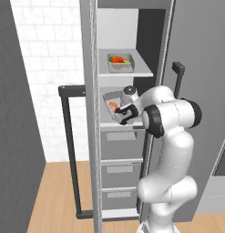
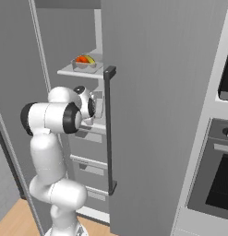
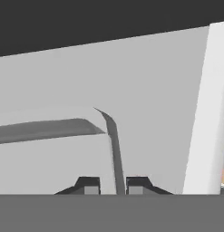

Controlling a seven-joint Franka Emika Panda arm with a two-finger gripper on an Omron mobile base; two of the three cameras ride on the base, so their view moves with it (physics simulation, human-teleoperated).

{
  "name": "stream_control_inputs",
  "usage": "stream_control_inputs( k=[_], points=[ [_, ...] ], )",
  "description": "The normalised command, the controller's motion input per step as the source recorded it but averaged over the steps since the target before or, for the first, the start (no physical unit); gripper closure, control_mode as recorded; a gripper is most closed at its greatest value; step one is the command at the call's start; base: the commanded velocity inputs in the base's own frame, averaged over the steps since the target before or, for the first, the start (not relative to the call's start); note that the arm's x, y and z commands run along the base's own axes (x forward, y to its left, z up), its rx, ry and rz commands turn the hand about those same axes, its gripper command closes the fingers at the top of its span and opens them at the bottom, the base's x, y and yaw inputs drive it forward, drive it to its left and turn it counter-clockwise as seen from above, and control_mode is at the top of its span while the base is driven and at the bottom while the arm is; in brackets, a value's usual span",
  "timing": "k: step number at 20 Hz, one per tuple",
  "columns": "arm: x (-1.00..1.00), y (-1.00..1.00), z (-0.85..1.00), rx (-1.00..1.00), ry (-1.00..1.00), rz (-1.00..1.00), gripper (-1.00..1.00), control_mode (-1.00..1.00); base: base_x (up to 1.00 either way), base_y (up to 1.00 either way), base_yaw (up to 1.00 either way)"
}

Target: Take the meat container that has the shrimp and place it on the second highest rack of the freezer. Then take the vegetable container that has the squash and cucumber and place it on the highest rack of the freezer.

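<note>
You've got the gripper nearly shut, pinching the thin rim of the shrimp tray between its tips. That tray sits on the second shelf of the freezer, the shrimp inside. The squash tray rests on the top shelf. No writing is readable anywhere.

- The white arm rises from its base at the lower right of the left base view, bends at a bulky elbow, and reaches forward and to the left at about mid height.
- In the right base view the same arm stands upright, its upper link lying level and pointing right.
- The gripper has its jaws nearly together, pinching a thin grey wall edge between the two dark fingertips.
- In the left base view the gripper sits at the wrist's end, its dark fingers angled down and left.
</note>
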Motion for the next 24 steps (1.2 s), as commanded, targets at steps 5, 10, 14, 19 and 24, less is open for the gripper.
stream_control_inputs(
  k=[5, 10, 14, 19, 24],
  points=[
    [-0.30, 0.04, 0.01, 0.03, -0.12, -0.15, -1.00, -1.00, 0.00, 0.00, 0.00],
    [-0.80, -0.27, 0.25, 0.03, -0.09, 0.02, -1.00, -1.00, 0.00, 0.00, 0.00],
    [-0.88, -0.29, 0.71, 0.00, -0.11, 0.19, -1.00, -1.00, 0.00, 0.00, 0.00],
    [-0.35, -0.36, 1.00, 0.00, -0.02, 0.38, -1.00, -1.00, 0.00, 0.00, 0.00],
    [-0.55, -0.21, 1.00, 0.02, 0.00, 0.46, -1.00, -1.00, 0.00, 0.00, 0.00]
  ],
)
